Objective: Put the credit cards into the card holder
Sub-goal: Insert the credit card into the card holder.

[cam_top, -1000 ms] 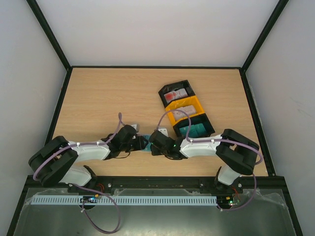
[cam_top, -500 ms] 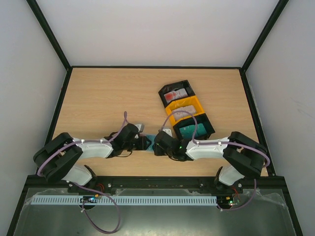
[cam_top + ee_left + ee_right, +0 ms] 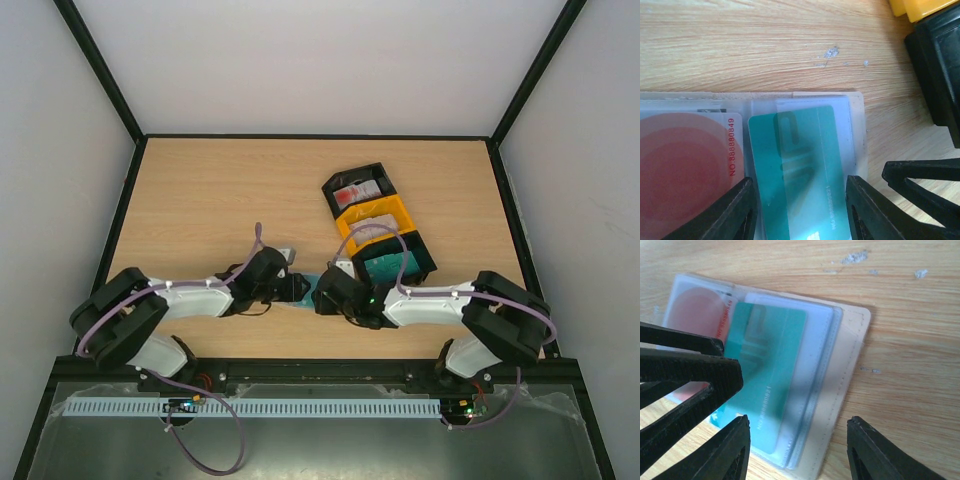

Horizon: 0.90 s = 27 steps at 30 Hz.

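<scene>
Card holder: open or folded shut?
Open: card holder lies spread, inside facing up, teal card and red-print card showing.

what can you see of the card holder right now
The card holder is a flat beige-tan wallet with stitched edges, lying open on the wooden table. Its clear plastic sleeves face up: one holds a teal card, the neighbouring one a white card with a red circle. The left hand and right hand sit open just over it; contact can't be told.
</scene>
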{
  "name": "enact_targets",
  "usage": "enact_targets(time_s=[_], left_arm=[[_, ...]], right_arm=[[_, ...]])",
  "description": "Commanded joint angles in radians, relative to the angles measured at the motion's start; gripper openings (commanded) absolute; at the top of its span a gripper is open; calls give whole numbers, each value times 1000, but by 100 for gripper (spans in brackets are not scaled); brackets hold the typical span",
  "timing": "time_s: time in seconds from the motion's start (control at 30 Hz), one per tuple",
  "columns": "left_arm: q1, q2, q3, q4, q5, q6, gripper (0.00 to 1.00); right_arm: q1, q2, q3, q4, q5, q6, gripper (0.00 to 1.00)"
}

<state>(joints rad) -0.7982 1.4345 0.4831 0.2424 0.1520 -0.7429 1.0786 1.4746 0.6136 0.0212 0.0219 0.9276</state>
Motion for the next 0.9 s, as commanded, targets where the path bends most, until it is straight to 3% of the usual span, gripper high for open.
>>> enact_targets(time_s=[0.0,0.27,0.6,0.87], left_arm=[[-5,56,38,-51,-8,-9,50],[-13,74,54,-8,82,19,41],[-24,96,52,84,213,38,40],[-24,24,80,-38,105,54,48]], right_arm=[[-6,38,2,5,-4,0,52],[-8,62,0,45,-44,-17,51],[-20,62,2,71,-44,-29,50],[-25,-15,-4,-8,37,-14,50]])
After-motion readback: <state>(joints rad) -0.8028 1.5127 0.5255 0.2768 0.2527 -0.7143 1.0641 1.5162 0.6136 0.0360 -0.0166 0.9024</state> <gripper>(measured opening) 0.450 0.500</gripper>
